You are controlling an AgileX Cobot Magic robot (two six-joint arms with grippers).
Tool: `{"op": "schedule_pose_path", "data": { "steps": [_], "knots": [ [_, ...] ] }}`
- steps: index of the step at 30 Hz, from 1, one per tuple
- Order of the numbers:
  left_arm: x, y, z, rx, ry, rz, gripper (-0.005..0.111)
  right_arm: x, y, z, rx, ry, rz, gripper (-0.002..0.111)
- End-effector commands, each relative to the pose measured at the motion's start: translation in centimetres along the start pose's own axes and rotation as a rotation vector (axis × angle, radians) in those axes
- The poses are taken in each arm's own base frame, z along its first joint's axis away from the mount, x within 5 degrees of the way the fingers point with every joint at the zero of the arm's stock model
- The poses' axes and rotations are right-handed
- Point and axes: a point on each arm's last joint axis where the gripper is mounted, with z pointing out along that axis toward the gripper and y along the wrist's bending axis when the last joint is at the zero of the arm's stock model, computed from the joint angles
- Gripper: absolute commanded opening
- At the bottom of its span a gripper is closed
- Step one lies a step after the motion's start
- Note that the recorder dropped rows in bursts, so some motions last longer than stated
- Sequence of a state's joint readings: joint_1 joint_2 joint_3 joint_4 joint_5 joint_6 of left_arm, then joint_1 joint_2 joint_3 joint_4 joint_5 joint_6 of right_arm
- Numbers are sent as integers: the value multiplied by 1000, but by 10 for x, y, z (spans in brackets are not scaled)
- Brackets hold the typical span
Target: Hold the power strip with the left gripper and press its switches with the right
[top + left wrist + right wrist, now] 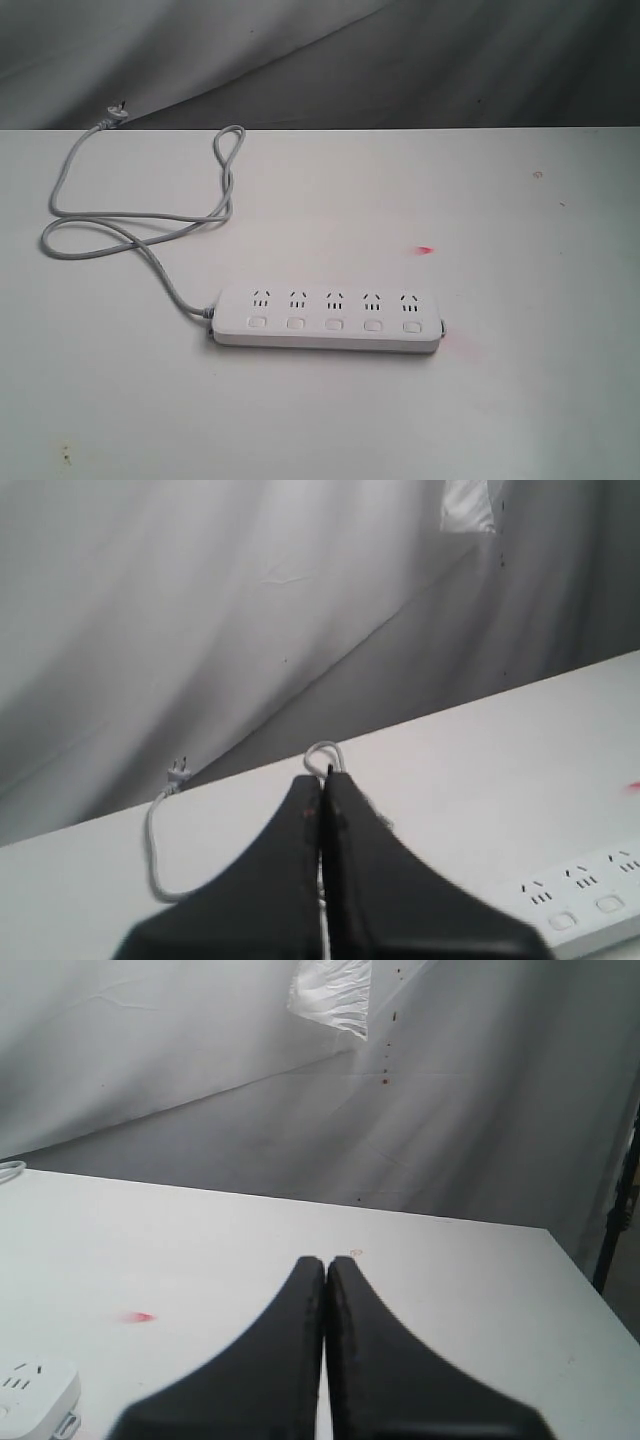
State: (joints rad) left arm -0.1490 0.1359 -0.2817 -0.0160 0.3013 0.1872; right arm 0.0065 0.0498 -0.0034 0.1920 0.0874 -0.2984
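The white power strip (pixel 328 318) lies flat on the white table, with five socket groups and a row of five square switches (pixel 333 324) along its near side. Its grey cord (pixel 140 222) loops away to the back left and ends in a plug (pixel 114 113). Neither arm shows in the exterior view. In the left wrist view my left gripper (pixel 322 778) is shut with nothing in it, above the table, with the power strip's end (pixel 590 905) off to one side. My right gripper (pixel 326 1262) is shut and empty too, with a corner of the power strip (pixel 32 1388) at the frame edge.
A small red mark (pixel 425 250) and a faint pink smear (pixel 462 347) lie on the table near the strip's right end. Grey draped cloth (pixel 320 60) hangs behind the table's far edge. The table's right edge (pixel 590 1300) shows in the right wrist view.
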Motion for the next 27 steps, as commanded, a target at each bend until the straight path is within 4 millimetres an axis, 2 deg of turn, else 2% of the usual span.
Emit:
{"op": "schedule_pose_path", "data": {
  "steps": [1,7,10,16,27],
  "knots": [
    [36,-6,4,-12,-99,-94,0,1,0,0,6,6,-6,0],
    [68,-12,6,-2,-42,-153,0,1,0,0,6,6,-6,0],
    [69,-12,6,-1,-39,-153,0,1,0,0,6,6,-6,0],
    [83,-15,5,21,121,-153,0,1,0,0,6,6,-6,0],
    [83,-15,5,21,121,-151,0,1,0,0,6,6,-6,0]
  ]
}}
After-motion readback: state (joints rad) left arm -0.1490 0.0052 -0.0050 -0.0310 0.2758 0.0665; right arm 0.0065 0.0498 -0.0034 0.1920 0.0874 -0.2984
